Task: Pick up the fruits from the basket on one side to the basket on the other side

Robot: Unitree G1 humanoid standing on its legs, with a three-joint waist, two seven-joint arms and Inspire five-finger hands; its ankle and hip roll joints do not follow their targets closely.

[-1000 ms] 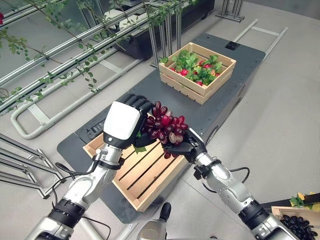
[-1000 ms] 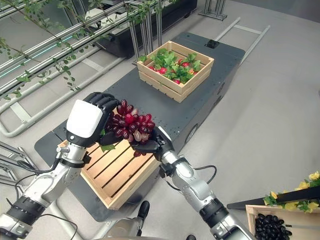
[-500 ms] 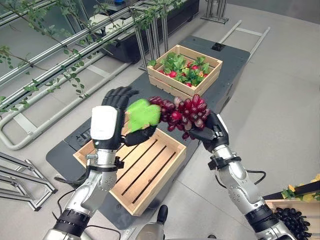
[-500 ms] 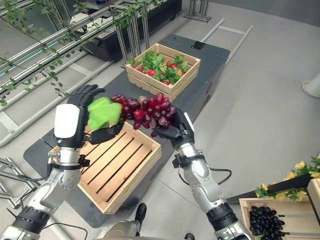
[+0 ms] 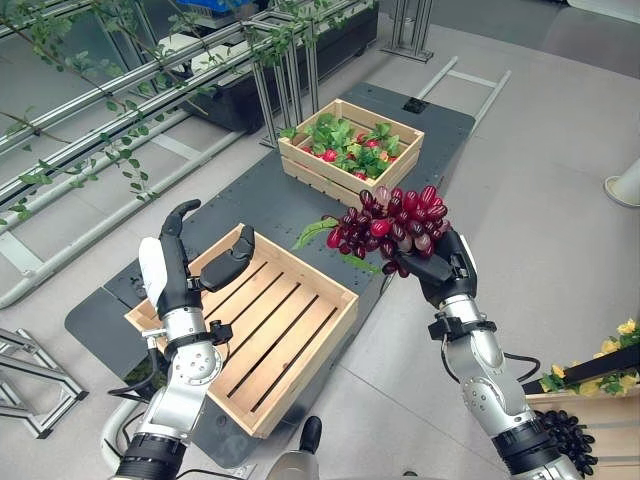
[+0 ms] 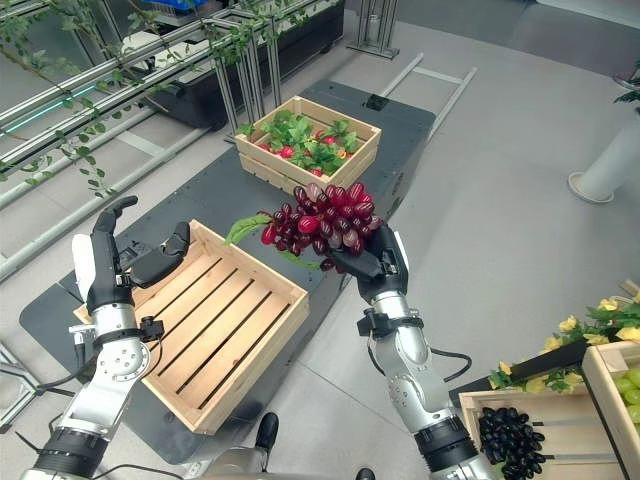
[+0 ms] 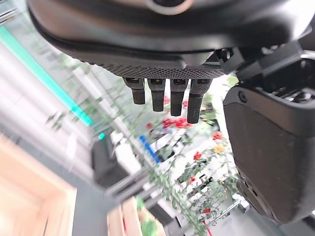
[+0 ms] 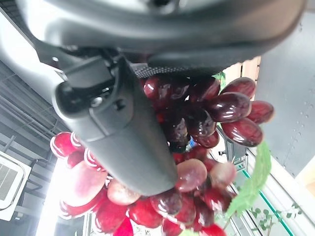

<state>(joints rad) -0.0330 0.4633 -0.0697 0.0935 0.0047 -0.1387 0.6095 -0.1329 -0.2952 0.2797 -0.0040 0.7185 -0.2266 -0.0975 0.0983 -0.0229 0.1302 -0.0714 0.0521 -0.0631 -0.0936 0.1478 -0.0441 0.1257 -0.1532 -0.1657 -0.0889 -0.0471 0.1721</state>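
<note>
We find a dark platform (image 5: 300,205) on the floor bearing two wooden crates. The near wooden crate (image 5: 275,340) sits at the platform's near end, its slatted bottom bare. The far wooden crate (image 5: 352,152) stands toward the far end, well apart from the near one, and is filled with green leaves and small red fruits, which may be strawberries, though we cannot tell at this distance. At the lower right of the eye views, off the platform, we note a crate of dark grapes (image 6: 515,437) with yellow flowers and leaves beside it. Metal rails with trailing green vines (image 5: 90,110) run along the left side of the floor.

The left hand (image 5: 175,265) is raised above the left edge of the near crate, its fingers open but curved, the thumb held out over the crate, holding nothing; its wrist view confirms the fingers are open. The right hand (image 5: 440,275) is raised off the right edge of the platform, between the two crates, with fingers and thumb curled round the bunch of red grapes (image 5: 392,225). The bunch sits atop the hand, clear of both crates, a green leaf (image 5: 315,232) trailing from its left end toward the near crate
</note>
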